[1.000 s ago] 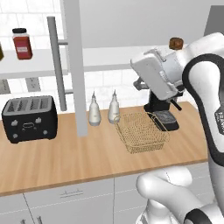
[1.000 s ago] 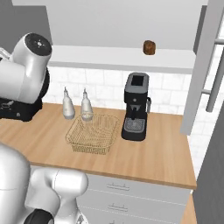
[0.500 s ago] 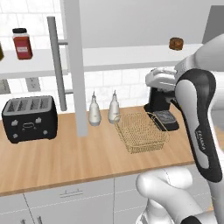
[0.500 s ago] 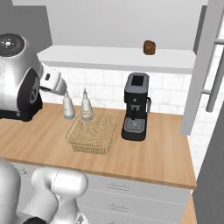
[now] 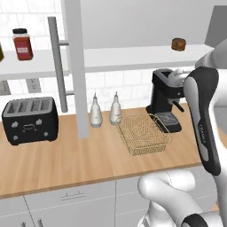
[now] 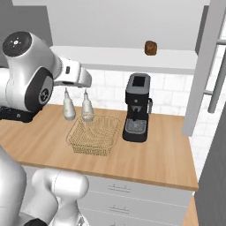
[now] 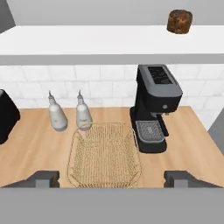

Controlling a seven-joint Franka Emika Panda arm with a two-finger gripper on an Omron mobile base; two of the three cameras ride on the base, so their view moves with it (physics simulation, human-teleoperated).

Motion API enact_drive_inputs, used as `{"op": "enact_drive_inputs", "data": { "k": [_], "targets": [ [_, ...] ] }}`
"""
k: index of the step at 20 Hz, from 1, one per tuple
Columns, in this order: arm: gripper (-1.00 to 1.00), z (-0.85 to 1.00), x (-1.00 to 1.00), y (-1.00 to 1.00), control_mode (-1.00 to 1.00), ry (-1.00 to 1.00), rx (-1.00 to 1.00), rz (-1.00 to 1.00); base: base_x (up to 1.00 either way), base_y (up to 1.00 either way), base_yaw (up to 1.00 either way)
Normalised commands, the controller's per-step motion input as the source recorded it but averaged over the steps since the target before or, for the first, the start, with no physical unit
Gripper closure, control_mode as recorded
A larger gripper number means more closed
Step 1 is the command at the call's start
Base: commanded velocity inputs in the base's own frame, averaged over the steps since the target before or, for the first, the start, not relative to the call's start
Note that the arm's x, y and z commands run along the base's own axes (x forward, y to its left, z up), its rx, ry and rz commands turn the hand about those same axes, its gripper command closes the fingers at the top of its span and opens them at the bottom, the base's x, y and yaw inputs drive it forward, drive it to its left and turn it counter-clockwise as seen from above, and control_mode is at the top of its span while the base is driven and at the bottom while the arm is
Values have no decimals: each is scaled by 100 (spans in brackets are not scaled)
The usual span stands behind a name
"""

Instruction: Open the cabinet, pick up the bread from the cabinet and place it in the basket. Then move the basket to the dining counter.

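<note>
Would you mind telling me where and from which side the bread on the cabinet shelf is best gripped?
Probably across its round sides, from the open front. The bread stands alone toward the back of the white shelf, with free space left and right, so open fingers could straddle it level.

A small round dark-brown bread bun (image 6: 151,47) sits on the white inner shelf (image 6: 132,59) of the open wall cabinet. Below, on the light wood tabletop (image 6: 159,161), a shallow golden-tan wire-mesh basket (image 6: 93,135) lies between two white bottles (image 6: 77,105) and a black coffee machine (image 6: 137,107), just beside each.
</note>
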Motion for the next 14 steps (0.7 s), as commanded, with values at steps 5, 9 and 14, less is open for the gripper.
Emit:
{"op": "enact_drive_inputs", "data": {
  "k": [5, 9, 14],
  "targets": [
    [-100, 16, 27, -60, -100, -15, -19, -9, 0, 0, 0],
    [-100, 0, 50, -64, -100, -14, 0, -6, 0, 0, 0],
    [-100, 20, 51, -40, -100, -7, 11, 0, 0, 0, 0]
  ]
}}
